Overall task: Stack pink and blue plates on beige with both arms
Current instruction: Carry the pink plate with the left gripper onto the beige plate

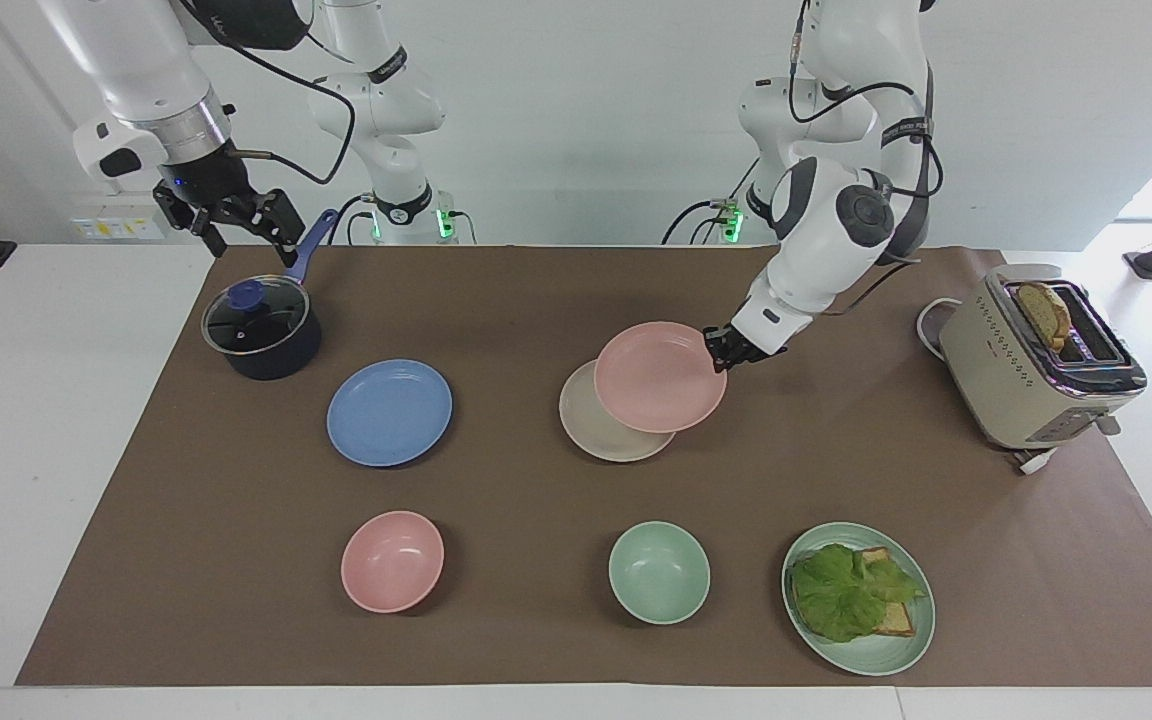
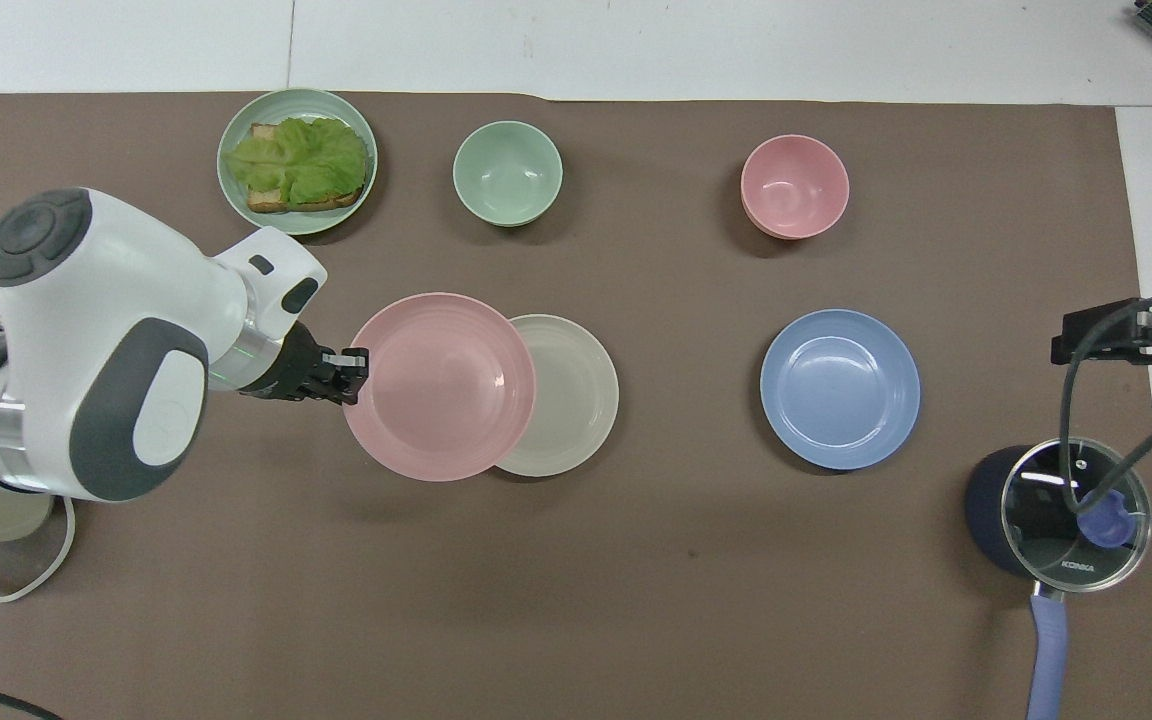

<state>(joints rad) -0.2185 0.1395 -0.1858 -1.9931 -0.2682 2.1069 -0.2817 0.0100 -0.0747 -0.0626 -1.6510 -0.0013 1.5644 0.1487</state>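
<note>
My left gripper (image 1: 717, 350) (image 2: 351, 368) is shut on the rim of the pink plate (image 1: 658, 376) (image 2: 441, 385). It holds the plate level in the air, overlapping the beige plate (image 1: 596, 437) (image 2: 574, 400) on the side toward the left arm's end. The beige plate lies on the mat at mid-table, more than half covered in the facing view. The blue plate (image 1: 389, 412) (image 2: 840, 388) lies flat beside it, toward the right arm's end. My right gripper (image 1: 246, 238) (image 2: 1131, 335) hangs open and empty above the pot.
A dark lidded pot (image 1: 261, 325) (image 2: 1056, 510) with a blue handle stands below the right gripper. A toaster (image 1: 1036, 365) holding bread sits at the left arm's end. Farther from the robots stand a pink bowl (image 1: 392, 560), a green bowl (image 1: 658, 572) and a green plate (image 1: 891, 655) carrying lettuce and toast.
</note>
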